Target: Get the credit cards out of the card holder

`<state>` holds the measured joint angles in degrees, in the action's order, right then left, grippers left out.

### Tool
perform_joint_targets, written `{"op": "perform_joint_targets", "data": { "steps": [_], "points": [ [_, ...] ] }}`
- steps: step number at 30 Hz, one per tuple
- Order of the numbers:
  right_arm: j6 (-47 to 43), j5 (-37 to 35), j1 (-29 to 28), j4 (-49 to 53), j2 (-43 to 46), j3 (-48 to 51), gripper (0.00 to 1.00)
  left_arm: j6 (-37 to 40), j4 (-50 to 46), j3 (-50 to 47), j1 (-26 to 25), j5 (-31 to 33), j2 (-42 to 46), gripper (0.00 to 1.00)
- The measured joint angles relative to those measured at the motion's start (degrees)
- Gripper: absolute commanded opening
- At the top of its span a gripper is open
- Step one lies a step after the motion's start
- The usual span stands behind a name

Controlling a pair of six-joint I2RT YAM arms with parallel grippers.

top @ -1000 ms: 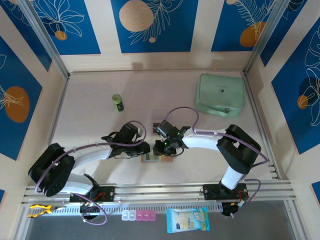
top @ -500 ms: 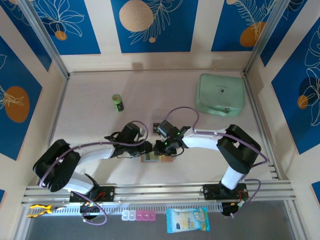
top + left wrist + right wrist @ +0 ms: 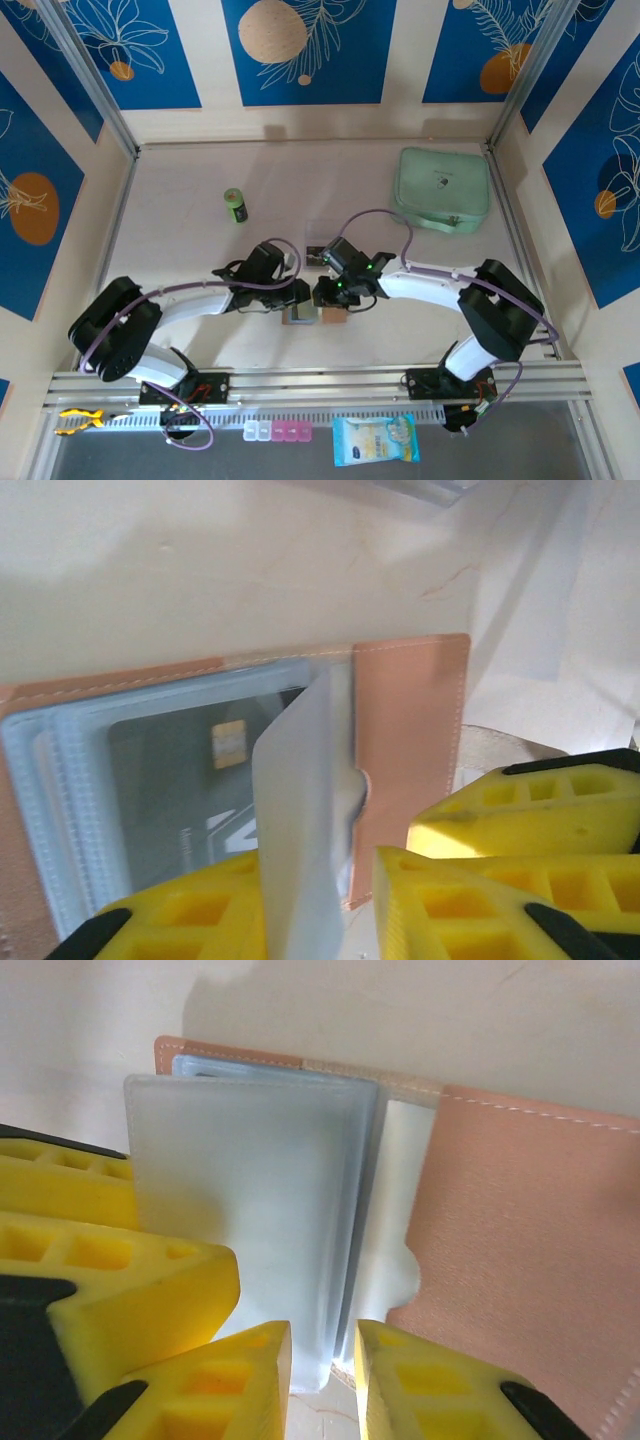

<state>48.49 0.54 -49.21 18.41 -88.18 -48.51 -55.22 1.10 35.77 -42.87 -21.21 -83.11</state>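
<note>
Right pincer (image 3: 322, 1350) first: it is part open and empty at the lower edge of the clear pockets of the card holder (image 3: 540, 1220), which lies open and flat on the bench (image 3: 180, 250), close in front of both my arms. My left pincer (image 3: 320, 885) straddles one clear leaf (image 3: 300, 780) that stands up between its fingers. Whether it pinches that leaf I cannot tell. One dark credit card (image 3: 170, 790) with a gold chip sits inside a pocket on the left page, flat under the plastic.
</note>
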Motion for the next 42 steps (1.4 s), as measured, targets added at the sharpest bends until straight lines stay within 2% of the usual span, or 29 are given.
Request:
{"op": "perform_joint_targets", "data": {
  "steps": [7,13,24,42],
  "points": [
    [-0.24,-0.59,2.64,1.77,4.68,2.6,0.24,0.09,-1.11,4.59,-1.77,0.02,-3.34,0.44],
    [-0.7,-0.92,5.42,3.65,9.42,4.9,0.25,0.04,-1.07,8.5,-3.32,-0.11,-6.8,0.47],
    [-2.01,-0.55,10.73,5.53,17.49,8.41,0.25,0.02,-0.31,12.9,-5.57,-0.92,-13.46,0.48],
    [-2.14,0.98,10.93,5.46,17.92,9.16,0.25,0.0,1.49,12.94,-5.68,-1.53,-15.89,0.48]
  ]
}}
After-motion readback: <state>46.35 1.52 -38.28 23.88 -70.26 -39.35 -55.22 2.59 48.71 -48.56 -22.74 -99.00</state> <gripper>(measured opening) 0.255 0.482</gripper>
